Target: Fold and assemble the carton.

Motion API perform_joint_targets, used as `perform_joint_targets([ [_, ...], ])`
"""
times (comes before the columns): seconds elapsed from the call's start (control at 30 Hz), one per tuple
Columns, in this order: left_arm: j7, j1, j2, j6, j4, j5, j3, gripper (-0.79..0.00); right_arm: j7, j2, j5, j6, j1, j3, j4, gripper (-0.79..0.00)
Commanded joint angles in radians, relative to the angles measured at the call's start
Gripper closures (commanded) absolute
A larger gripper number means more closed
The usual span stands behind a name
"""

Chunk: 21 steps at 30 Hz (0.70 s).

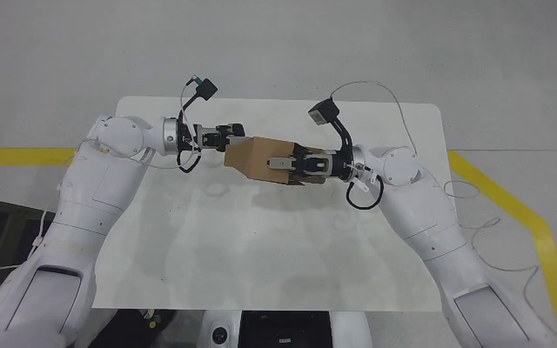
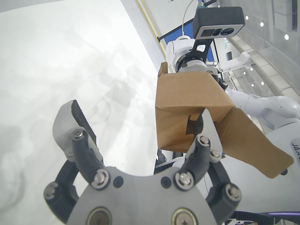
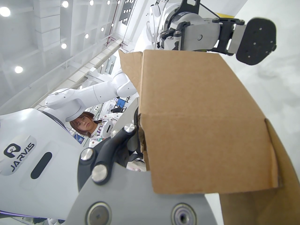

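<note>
Over the middle of the table [image 1: 261, 261], a little toward 12 o'clock, the carton [image 1: 254, 155] is held clear of the surface between the two arms. Its 3 o'clock end is taken by the right gripper [image 1: 291, 163]. One of its fingers is seen lying along the upper face, so it is judged to be clenched on a wall of the carton, though the other finger is hidden. At the 10 o'clock end the left gripper [image 2: 143, 122] is spread wide and grasps nothing. One finger [image 2: 207, 129] is set right at the notched end of the carton, and the other is well apart from the cardboard. A long flap [image 2: 255, 148] stands out from that end, unfolded.

The body is already squared into a tube, so the step in hand is judged to be the closing of the 10 o'clock end. For the next move the loose flap would have to be pressed across the opening while the carton is steadied from 3 o'clock.

The table's 12 o'clock edge lies near the left wrist. Much more bare surface is offered toward 6 o'clock, so any wide swing is better made there.
</note>
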<state>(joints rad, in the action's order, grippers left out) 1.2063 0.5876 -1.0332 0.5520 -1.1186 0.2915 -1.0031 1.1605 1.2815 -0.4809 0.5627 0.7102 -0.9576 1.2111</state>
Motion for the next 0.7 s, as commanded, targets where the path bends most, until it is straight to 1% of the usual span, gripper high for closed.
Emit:
perform_joint_targets([
  [0.0, 0.0, 0.001, 0.0, 0.0, 0.0, 0.001, 0.0, -0.785, 0.001, -0.001, 0.0, 0.002, 0.001, -0.003, -0.003, 0.0],
  [0.1, 0.0, 0.0, 0.0, -0.001, 0.002, 0.002, -0.002, -0.785, -0.006, -0.005, 0.008, 0.006, 0.004, -0.018, -0.016, 0.0],
  [0.27, -0.005, -0.001, 0.001, -0.001, 0.007, 0.001, -0.006, -0.785, -0.031, -0.021, 0.076, -0.004, 0.016, -0.065, -0.031, 0.0],
  [0.47, -0.005, -0.002, 0.002, -0.002, 0.006, 0.008, -0.013, -0.785, -0.066, -0.044, 0.186, -0.061, 0.046, -0.116, -0.013, 0.0],
  [0.67, 0.004, 0.003, 0.005, -0.001, -0.01, 0.018, -0.021, -0.785, -0.089, -0.053, 0.253, -0.118, 0.066, -0.121, 0.026, 0.0],
])
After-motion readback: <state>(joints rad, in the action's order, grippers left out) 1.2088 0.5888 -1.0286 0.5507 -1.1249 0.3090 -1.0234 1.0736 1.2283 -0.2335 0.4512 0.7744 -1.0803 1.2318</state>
